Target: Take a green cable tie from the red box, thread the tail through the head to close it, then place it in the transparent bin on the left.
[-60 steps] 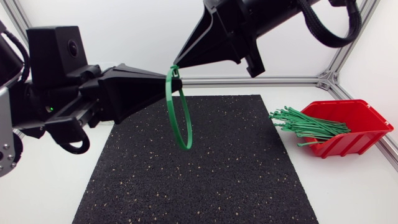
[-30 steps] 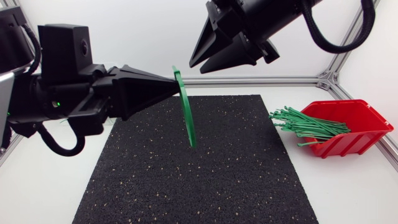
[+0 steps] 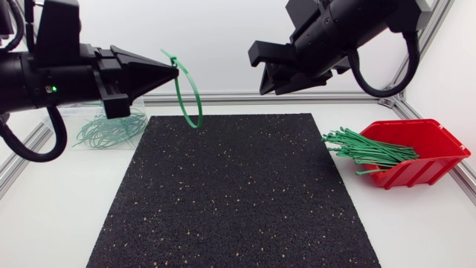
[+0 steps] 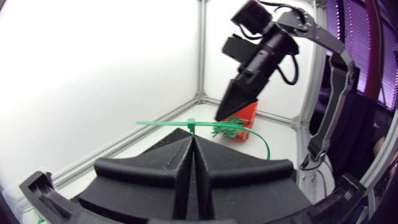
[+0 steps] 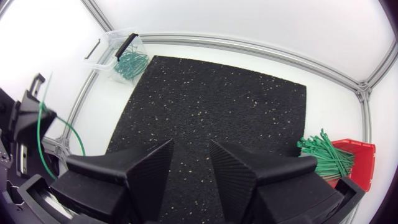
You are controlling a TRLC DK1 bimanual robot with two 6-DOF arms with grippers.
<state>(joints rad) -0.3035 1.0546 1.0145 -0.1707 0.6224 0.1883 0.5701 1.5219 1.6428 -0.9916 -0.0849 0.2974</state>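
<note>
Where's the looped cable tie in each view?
Head: cable tie in the left fingers, near the mat's far-left corner.
Left wrist: cable tie at its own fingers' tips.
Right wrist: cable tie beside the mat, held by the other arm.
Shared landmark: red box.

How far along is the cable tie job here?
Done: a green cable tie is out of the red box and closed into a loop. In hand: the left gripper holds it in the air; the right gripper is open, apart from it. Left: dropping it into the transparent bin.
</note>
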